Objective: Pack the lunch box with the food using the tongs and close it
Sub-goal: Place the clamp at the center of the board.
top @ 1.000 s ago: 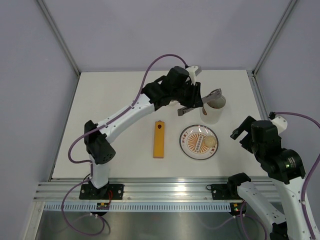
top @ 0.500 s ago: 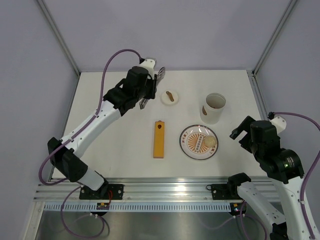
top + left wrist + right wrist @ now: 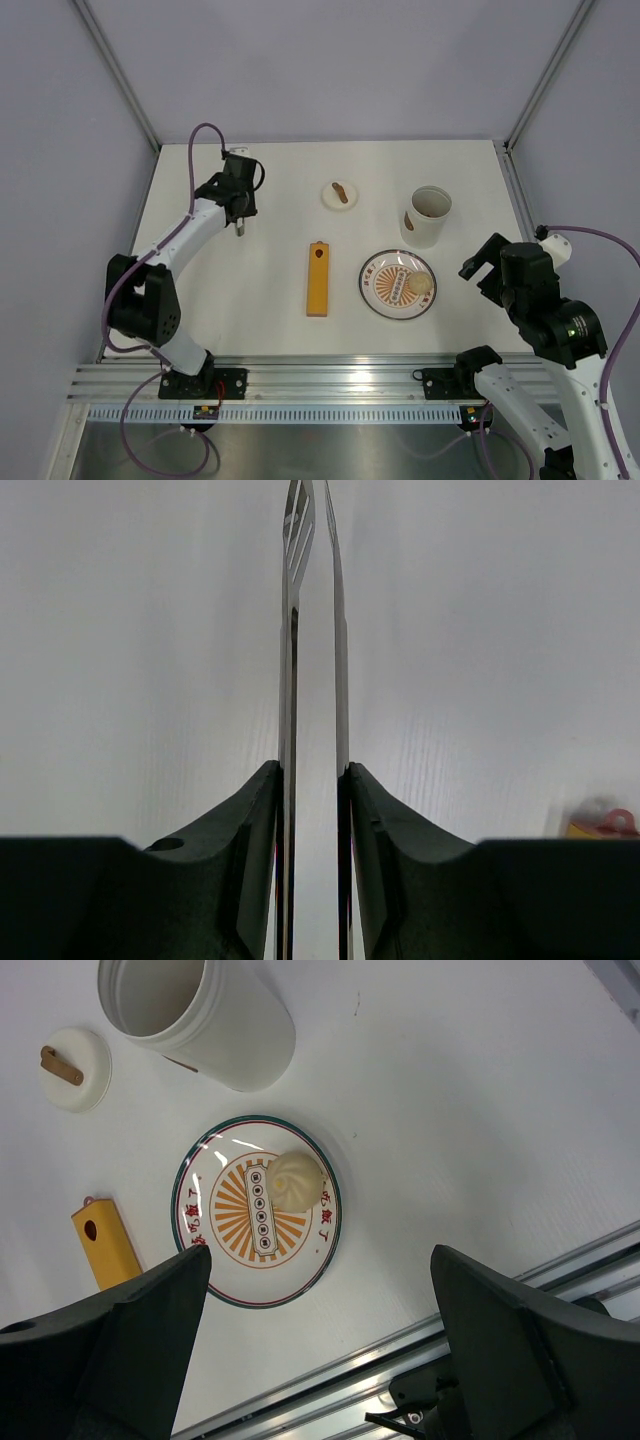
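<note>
My left gripper [image 3: 238, 207] hangs over the far-left part of the table, shut on the slim metal tongs [image 3: 240, 230], which point down at the surface. In the left wrist view the two tong arms [image 3: 291, 630] run straight up between my fingers [image 3: 250, 820]. The white lunch box [image 3: 430, 215] stands open at the back right, also seen from the right wrist [image 3: 215, 1020]. One pale beige ball of food [image 3: 418, 283] [image 3: 293, 1178] lies on the patterned plate [image 3: 385, 290]. My right gripper [image 3: 490, 262] [image 3: 320, 1252] is open and holds nothing, to the right of the plate.
A long flat orange bar [image 3: 317, 278] [image 3: 105, 1245] lies left of the plate [image 3: 230, 1270]. A small white disc with a brown piece on top [image 3: 340, 194] [image 3: 72, 1068] sits left of the lunch box. The metal rail [image 3: 320, 375] runs along the near edge.
My left arm has swung from the lunch box across to the far left of the table, carrying the tongs. The white disc is now uncovered. The right arm has not moved.
</note>
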### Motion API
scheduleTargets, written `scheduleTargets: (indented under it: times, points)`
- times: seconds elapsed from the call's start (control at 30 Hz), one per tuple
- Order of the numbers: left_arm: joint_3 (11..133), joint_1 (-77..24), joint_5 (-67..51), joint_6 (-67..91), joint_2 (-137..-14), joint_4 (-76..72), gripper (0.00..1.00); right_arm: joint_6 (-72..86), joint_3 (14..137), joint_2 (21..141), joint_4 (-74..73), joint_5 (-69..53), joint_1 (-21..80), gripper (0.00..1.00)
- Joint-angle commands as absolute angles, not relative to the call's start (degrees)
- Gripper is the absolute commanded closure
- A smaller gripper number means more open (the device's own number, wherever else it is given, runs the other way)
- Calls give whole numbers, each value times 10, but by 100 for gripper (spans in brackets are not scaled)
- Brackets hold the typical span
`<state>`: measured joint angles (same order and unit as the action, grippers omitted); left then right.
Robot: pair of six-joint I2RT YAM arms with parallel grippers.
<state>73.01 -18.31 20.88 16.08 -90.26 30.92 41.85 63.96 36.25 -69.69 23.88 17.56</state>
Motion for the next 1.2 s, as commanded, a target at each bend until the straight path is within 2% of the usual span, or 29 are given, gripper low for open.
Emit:
scheduleTargets:
  times: [0.0, 0.17, 0.27, 0.37, 0.4, 0.5, 0.53, 0.63, 0.93, 0.97, 1.07, 1.17]
  points:
    - [742, -185, 236, 192, -944, 287, 65, 424, 636, 358, -689, 240, 177, 1]
    - [644, -184, 244, 205, -928, 151, 64, 427, 634, 354, -688, 241, 177, 1]
    - [627, -185, 246, 207, -934, 135, 63, 426, 632, 352, -688, 243, 178, 1]
    - [638, -184, 248, 206, -951, 151, 58, 422, 628, 353, -684, 242, 177, 1]
    - [643, -184, 247, 207, -964, 156, 45, 422, 628, 354, -683, 240, 178, 0]
    - [666, -183, 241, 205, -986, 182, 34, 418, 628, 356, -679, 239, 177, 0]
    - [671, -183, 239, 206, -987, 187, 24, 418, 627, 356, -679, 240, 177, 0]
    - [689, -184, 232, 200, -973, 208, 1, 415, 628, 356, -679, 243, 177, 1]
    - [814, -193, 260, 203, -920, 280, 1, 417, 626, 364, -668, 244, 177, 0]
    - [826, -219, 309, 208, -923, 286, 1, 417, 625, 366, -667, 245, 177, 0]
    - [923, -266, 347, 232, -973, 361, 1, 417, 621, 371, -661, 244, 177, 1]
    - [1024, -286, 281, 276, -1042, 431, 1, 417, 623, 379, -653, 239, 177, 0]
